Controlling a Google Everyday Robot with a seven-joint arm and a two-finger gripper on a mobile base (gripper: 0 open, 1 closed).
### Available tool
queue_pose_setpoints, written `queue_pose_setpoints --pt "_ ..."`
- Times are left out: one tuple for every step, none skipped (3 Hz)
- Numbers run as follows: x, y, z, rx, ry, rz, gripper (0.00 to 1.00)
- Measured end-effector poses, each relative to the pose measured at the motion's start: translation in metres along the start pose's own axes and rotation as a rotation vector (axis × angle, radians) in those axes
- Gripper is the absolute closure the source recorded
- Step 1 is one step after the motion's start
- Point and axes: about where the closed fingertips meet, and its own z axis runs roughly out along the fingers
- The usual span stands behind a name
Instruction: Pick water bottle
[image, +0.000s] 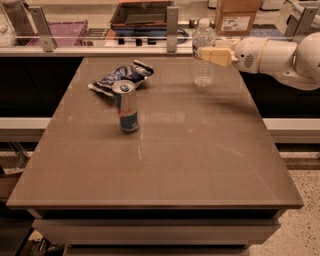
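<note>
Camera view: the tool (202, 52) comes in from the view's right on a white arm (272, 55). It sits level with the upper part of the water bottle (203, 72), just below the shoulder, overlapping its front. It's clamped around the bottle.

The bottle is upright, directly under and through the tool. Can't tell whether its base is resting on or just off the tabletop (190, 165) near the far edge. White cap (204, 22) sits above the tool.

Handling, my read: thin clear ribbed plastic, looks near-empty, so light and easy to tip. The walls will likely buckle if squeezed hard, and the smooth surface could slip. Best hold is prob. high up, near the shoulder where the wall is stiffer, i.e. about where the tool is now. Use moderate force and lift straight up.

Surface: flat brown tabletop, smooth, slight sheen, a few faint scuffs.

Other items are well apart from the tool, toward view-left and nearer the camera: a slim can (127, 107), upright, and a crumpled snack bag (122, 76) just beyond it.

Behind the tool are a rail w/ metal posts (172, 22), a cardboard box (237, 15), a dark tray (142, 12) and a purple bin (65, 30). Speckled floor (305, 200) is below right.
</note>
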Motion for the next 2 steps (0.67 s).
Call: queue_pose_setpoints --pt "-0.017 -0.006 -0.007 0.017 -0.052 -0.009 1.00" --pt "-0.034 -0.009 -0.014 0.044 -0.065 -0.032 1.00"
